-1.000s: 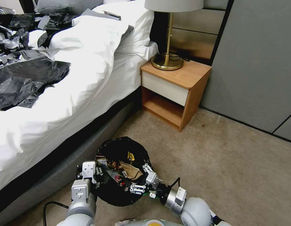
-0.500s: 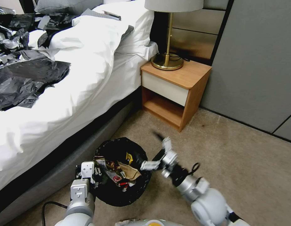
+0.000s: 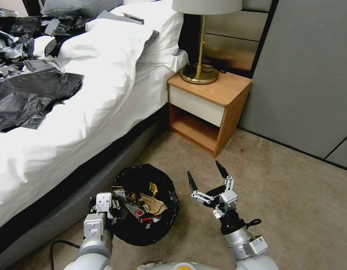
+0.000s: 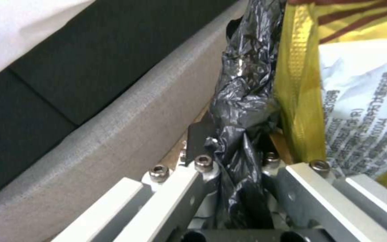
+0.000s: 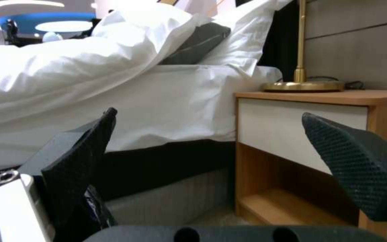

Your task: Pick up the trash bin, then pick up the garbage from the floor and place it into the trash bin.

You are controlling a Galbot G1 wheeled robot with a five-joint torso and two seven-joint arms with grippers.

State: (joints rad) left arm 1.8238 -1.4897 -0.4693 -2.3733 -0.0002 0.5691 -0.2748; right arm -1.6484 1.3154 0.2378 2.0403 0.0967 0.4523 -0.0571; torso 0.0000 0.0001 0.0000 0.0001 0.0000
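Bedroom: bed (image 3: pixel 87 112), nightstand (image 3: pixel 214 97), lamp (image 3: pixel 200 41).

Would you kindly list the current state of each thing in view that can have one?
Trash bin: upright on the carpet, open-topped, holding litter.
Bag liner: pinched at the bin's rim.
Left tool: shut on the liner and rim.
Right tool: open, empty, beside the bin.
Lamp: upright on the nightstand.

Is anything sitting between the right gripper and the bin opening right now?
Nothing visible does. The right gripper hangs open and empty beside the trash bin, with bare carpet between them. The left gripper grips the bin's rim on the bed side, off that path.
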